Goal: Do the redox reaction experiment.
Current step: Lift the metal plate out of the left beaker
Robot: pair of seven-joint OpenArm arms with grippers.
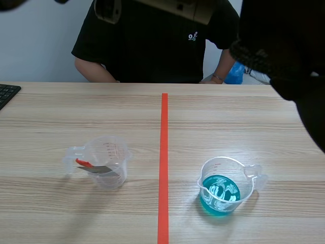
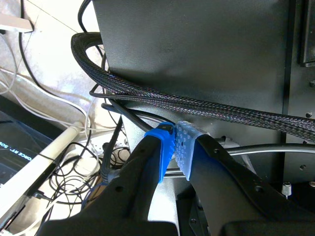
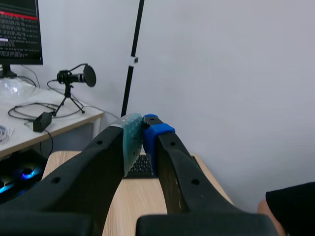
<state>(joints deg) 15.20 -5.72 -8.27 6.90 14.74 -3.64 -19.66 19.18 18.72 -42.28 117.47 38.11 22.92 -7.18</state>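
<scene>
Table: light wooden table (image 1: 228, 122), grain running side to side; an orange-red tape line (image 1: 163, 152) divides it into a left and a right half.
Room: pale wall behind the table. A person in a black T-shirt (image 1: 152, 46) sits at the far edge, forearms near the table edge.
Keyboard: the corner of a black keyboard (image 1: 7, 94) lies at the far left of the table.
Left cup: a clear plastic measuring cup (image 1: 104, 162) stands left of the tape line, near the robot, handle pointing away from the line. Red scale marks show on its wall.
Content of left cup: a grey metal strip with an orange-red end (image 1: 96, 166) lies tilted inside; no liquid can be made out.
Right cup: a second clear cup (image 1: 226, 185) stands right of the tape line, well apart from the first, handle pointing away from the line.
Content of right cup: blue-green liquid (image 1: 219, 195) fills its lower part.
Left gripper (image 2: 175, 142): pads pressed together with nothing between them; it faces a black panel (image 2: 197, 49) and a braided black cable (image 2: 172, 101), away from the table.
Right gripper (image 3: 143, 135): fingers closed on each other, empty; it is raised and faces a white wall (image 3: 221, 73), with a microphone on a small tripod (image 3: 74, 81) on a side desk.
</scene>
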